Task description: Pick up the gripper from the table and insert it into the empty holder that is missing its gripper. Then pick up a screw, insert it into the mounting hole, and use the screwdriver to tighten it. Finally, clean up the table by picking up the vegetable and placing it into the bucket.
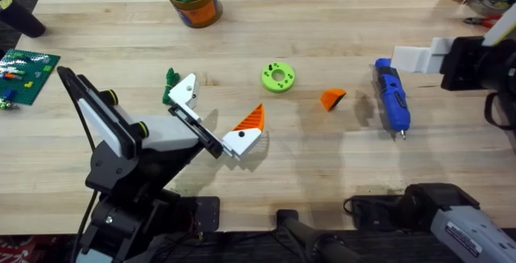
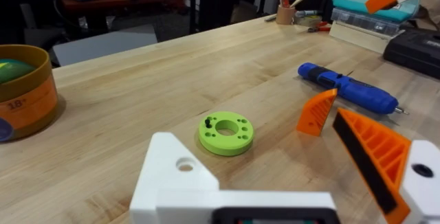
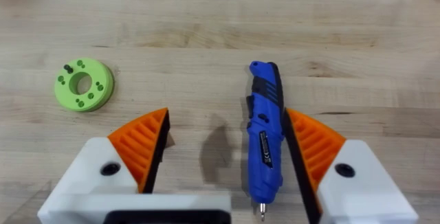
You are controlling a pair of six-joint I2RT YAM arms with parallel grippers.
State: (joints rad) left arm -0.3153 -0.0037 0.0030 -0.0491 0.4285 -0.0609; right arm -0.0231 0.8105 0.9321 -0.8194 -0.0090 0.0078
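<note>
The first step is not yet done: the gripper [image 1: 331,98], a plain orange wedge, lies on the surface [image 1: 121,29] near the lime green disc [image 1: 277,77], on the disc's right-arm side. The blue screwdriver [image 1: 393,98] lies farther out from the disc on that same side. The holder [image 1: 184,92], the bare white jaw of the left end effector [image 1: 216,111], sits on the disc's opposite side. That end effector is spread wide and grips nothing. The right end effector [image 3: 227,124] is also spread wide and empty, and its wrist view looks down at the screwdriver lying between its orange pads, close to one of them. To do the step well, the right arm would likely have to move from the screwdriver toward the disc and centre over the wedge. It should probably close across the wedge's flat flanks rather than its sloped ribbed face, which might let the wedge squirt out. The grip should leave the mating side free for the holder. The left arm should hold that jaw steady and tilted toward the disc. A small dark piece, probably the screw [image 2: 207,121], stands in the disc, so the approach should avoid bumping the disc.
</note>
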